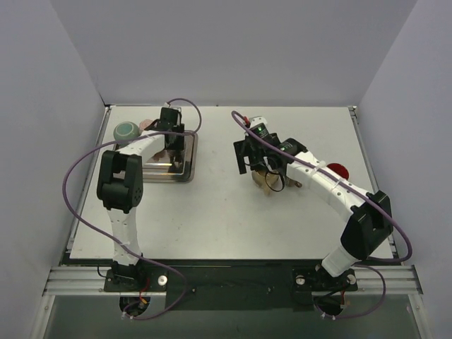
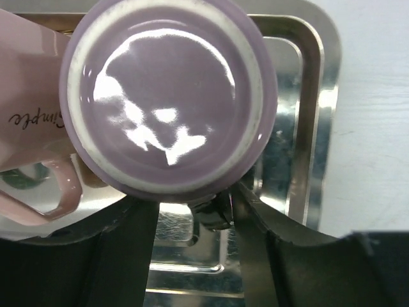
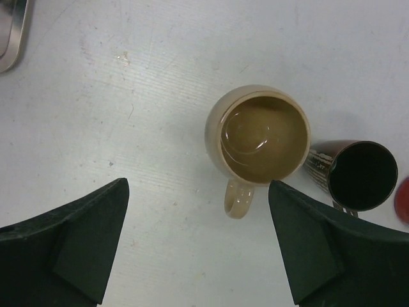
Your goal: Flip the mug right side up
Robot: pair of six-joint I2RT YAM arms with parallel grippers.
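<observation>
A purple mug [image 2: 169,96] stands upside down in the metal tray [image 2: 319,96], its glossy base facing my left wrist camera. My left gripper [image 2: 195,224] hovers over its near edge with the jaws apart. A dark handle-like part [image 2: 214,211] lies between the fingers, close to the right one. In the top view the left gripper [image 1: 169,134] covers this mug. My right gripper [image 3: 198,192] is wide open and empty above the table, just near of an upright tan mug [image 3: 259,137], which also shows in the top view [image 1: 272,182].
A pink mug [image 2: 29,96] with script lettering touches the purple mug's left side. A teal mug [image 1: 126,131] stands in the back left corner of the tray [image 1: 185,169]. A dark brown mug [image 3: 358,174] stands right of the tan one, and a red object [image 1: 337,171] lies beyond it.
</observation>
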